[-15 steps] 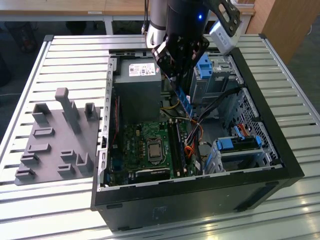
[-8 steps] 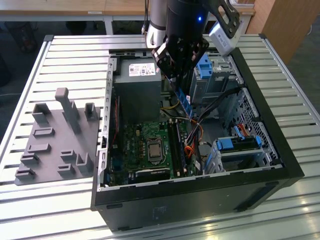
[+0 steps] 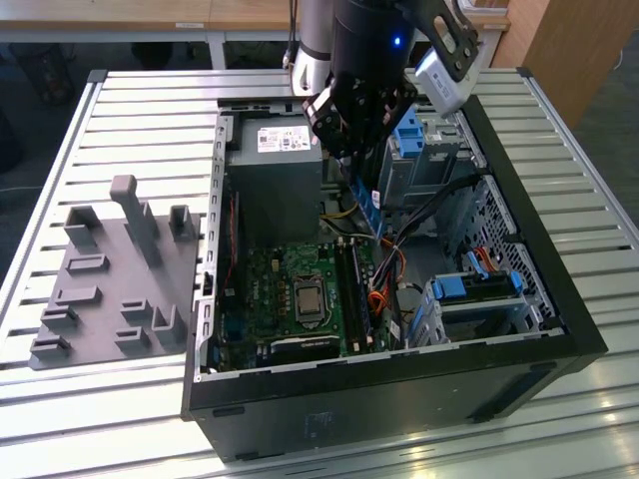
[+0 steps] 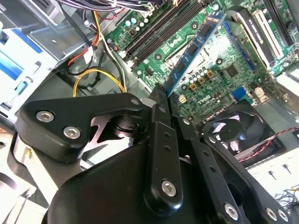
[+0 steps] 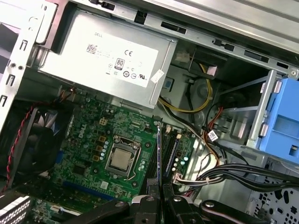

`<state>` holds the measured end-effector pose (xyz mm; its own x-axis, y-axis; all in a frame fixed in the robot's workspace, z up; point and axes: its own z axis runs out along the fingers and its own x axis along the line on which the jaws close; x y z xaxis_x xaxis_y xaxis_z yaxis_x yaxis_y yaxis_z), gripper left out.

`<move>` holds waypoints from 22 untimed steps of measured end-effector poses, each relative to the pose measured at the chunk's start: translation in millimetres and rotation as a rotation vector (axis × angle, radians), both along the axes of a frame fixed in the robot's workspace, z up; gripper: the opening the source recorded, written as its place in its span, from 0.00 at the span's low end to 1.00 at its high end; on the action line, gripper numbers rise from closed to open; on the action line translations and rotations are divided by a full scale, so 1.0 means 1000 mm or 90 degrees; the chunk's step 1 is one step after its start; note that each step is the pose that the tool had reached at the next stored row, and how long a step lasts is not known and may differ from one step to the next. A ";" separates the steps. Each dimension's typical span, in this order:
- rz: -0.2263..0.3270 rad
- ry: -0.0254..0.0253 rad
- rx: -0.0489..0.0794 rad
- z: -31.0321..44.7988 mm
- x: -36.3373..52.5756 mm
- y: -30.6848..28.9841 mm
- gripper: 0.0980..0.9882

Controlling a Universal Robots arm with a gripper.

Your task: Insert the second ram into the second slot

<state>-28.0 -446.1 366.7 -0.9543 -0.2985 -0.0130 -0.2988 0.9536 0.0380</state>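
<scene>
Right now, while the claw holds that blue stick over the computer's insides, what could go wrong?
1. The claw pinches the blue stick by one end, above the green board. It might tilt and miss the thin black slots.
2. Loose wires lie close beside those slots, so the stick or the claw could snag them on the way down.

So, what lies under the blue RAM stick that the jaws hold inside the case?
Under the second ram lies the green motherboard, with black memory slots nearby. The strip of board directly beneath the stick is covered.
</scene>
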 end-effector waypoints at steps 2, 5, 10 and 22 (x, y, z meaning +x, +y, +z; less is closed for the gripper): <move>-0.012 0.0000 0.000 -0.0005 0.0000 0.0000 0.04; -0.027 0.0000 0.000 -0.0011 0.0000 0.0000 0.04; -0.044 0.0000 0.000 -0.0019 0.0000 0.0000 0.04; -0.066 0.0000 0.000 -0.0033 0.0000 0.0000 0.04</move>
